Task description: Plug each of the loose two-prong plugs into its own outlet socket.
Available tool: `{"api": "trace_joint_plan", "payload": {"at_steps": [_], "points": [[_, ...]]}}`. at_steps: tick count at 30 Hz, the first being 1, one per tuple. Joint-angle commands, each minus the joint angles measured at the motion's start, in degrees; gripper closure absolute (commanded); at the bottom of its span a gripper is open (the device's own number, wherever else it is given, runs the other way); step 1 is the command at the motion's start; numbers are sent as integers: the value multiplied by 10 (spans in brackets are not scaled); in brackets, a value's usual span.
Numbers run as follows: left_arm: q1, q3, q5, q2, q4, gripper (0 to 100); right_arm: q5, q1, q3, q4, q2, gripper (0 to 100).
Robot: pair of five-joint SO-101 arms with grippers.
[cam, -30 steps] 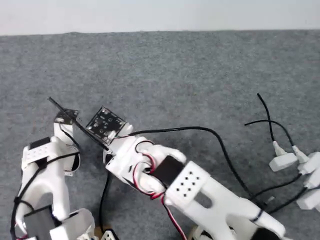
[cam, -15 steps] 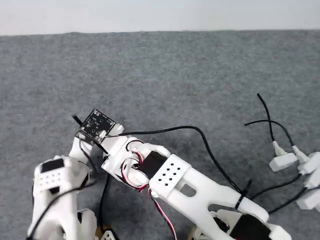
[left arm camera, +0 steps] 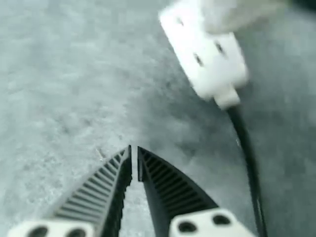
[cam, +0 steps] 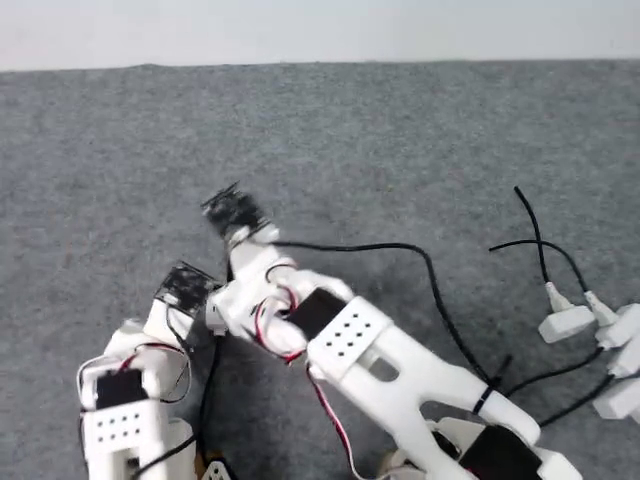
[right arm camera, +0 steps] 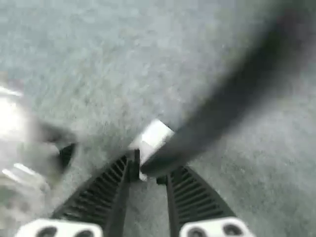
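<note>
High view: white plugs (cam: 565, 322) with black cords lie on the grey desk (cam: 400, 130), well apart from the right arm (cam: 380, 350).

Left wrist view: the left pincer (left arm camera: 134, 150) is closed and holds nothing; a white outlet block (left arm camera: 207, 57) with a black cord (left arm camera: 247, 143) lies near it, not touching.

Right wrist view: the right pincer (right arm camera: 148, 168) is clamped on a small white piece (right arm camera: 154, 136), beside a dark cable (right arm camera: 237, 94).

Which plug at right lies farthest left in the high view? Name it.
The plug with the cord running straight toward the far side; the others lie at the picture's edge.
</note>
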Motion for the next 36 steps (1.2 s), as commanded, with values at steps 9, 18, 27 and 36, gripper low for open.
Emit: {"api": "trace_joint_plan", "payload": {"at_steps": [9, 18, 27, 36], "points": [[-129, 17, 182, -193, -19, 988, -11, 11, -35, -66, 77, 991], [-131, -22, 182, -58, -80, 988, -3, 22, -104, -65, 158, 991], [-132, -62, 179, 87, -138, 988, 5, 22, -122, -65, 189, 991], [-159, -73, 179, 98, -142, 988, 40, 9, -123, -44, 206, 991]]}}
